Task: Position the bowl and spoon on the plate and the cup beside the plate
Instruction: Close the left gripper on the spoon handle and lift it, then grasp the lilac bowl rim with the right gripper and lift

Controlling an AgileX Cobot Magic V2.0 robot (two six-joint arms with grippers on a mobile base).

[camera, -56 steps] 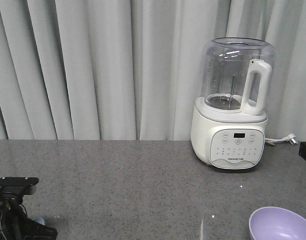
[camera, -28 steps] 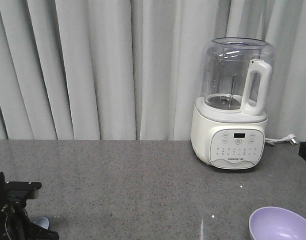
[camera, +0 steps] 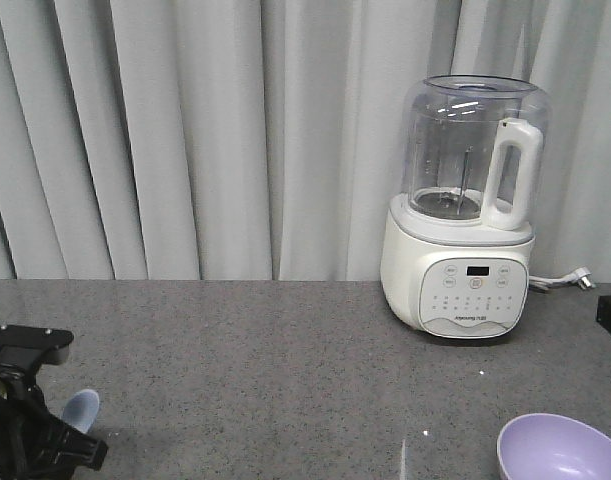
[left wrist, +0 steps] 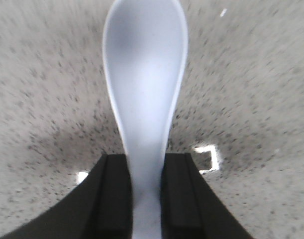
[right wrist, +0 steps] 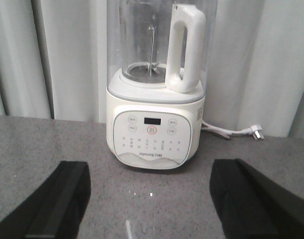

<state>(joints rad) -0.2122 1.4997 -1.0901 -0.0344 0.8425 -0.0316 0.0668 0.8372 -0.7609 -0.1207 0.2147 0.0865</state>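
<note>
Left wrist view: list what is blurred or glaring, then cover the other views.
Left wrist view: the speckled grey counter smears toward the edges, the pale bluish-white plastic spoon looks soft, white glints flank the left gripper. Right wrist view: the white blender is sharp, the right gripper dark and soft-edged. Front view: evenly lit, sharp.

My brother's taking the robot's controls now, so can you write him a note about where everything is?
Left gripper: jaws shut on the handle of the short pale bluish-white plastic spoon, above the grey counter.
Right gripper: jaws open, empty, facing the white blender with clear jar.
Small round lavender plastic bowl: on the counter, robot's right.
Plate and cup: out of view.
Done: spoon gripped.
Remaining: bowl and spoon onto plate, cup beside it.
</note>
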